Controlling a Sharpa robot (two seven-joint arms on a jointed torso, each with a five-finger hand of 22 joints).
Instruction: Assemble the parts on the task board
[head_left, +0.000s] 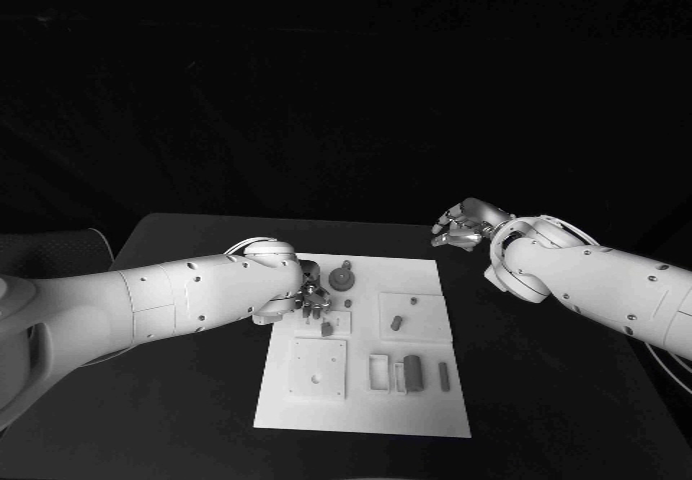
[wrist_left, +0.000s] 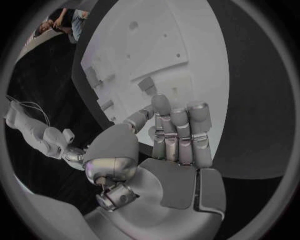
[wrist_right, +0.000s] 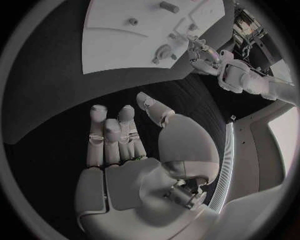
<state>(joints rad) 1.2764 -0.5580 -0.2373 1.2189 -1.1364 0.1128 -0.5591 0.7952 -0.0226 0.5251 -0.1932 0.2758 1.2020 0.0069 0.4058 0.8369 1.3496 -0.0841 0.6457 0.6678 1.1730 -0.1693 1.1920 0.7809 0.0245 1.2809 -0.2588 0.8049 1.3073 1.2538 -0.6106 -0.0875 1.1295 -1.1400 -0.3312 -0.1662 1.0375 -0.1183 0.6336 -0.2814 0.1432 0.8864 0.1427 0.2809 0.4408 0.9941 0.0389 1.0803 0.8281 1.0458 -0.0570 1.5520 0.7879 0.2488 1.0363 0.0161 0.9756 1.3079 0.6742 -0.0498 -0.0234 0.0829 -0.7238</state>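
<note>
**Assembly barely under way, most parts seemingly unplaced**

On the black table (head_left: 188, 400), near its middle, the white task board (head_left: 361, 415). At its far left corner, the left hand (head_left: 307, 295), fingers pointing down at the plate beside a round part (head_left: 343, 275) and just beyond a small peg (head_left: 327, 327). From the wrist camera, fingers straight and close together, thumb drawn in toward them; impossible to tell whether anything small sits pinched there.

Well off the board's far right corner, above bare table, the right hand (head_left: 464, 228): loosely extended, thumb apart, grasping nothing.

Further along the board, one part upright on a square seat (head_left: 397, 323). Near the right edge, two loose bars (head_left: 414, 372) lying flat beside an open frame (head_left: 378, 372), apparently unfitted.

Judged early: perhaps one or two pieces seated, the bars and peg left to place.
</note>
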